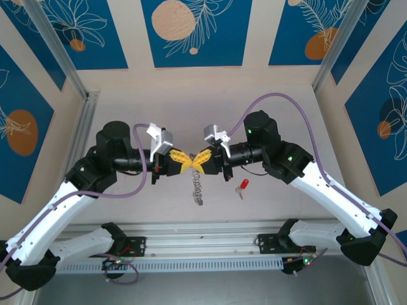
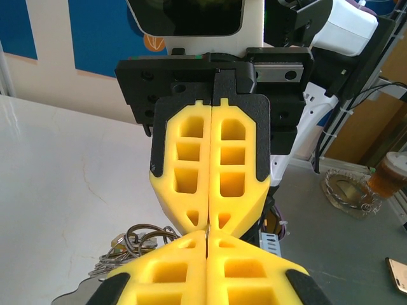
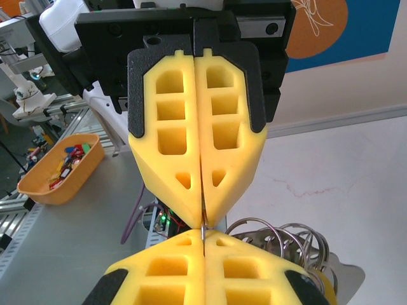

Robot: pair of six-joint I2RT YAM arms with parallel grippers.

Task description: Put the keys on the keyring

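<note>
We see the left gripper [image 1: 188, 163] and right gripper [image 1: 198, 162] meeting tip to tip above the pale table [image 1: 127, 210], each with yellow fingers pressed fully together on the keyring [image 1: 198, 186].

The keyring is a grey, coiled metal string with overlapping wire loops that show in the wrist views. A thin silvery bit of it sits in the seam between the closed fingers. It hangs straight down from the pinch. The key [image 1: 242, 186] lies on the table just right of it, apart from both grippers. It is tiny, with its red head up-right and its blade slanting down-right.
</note>
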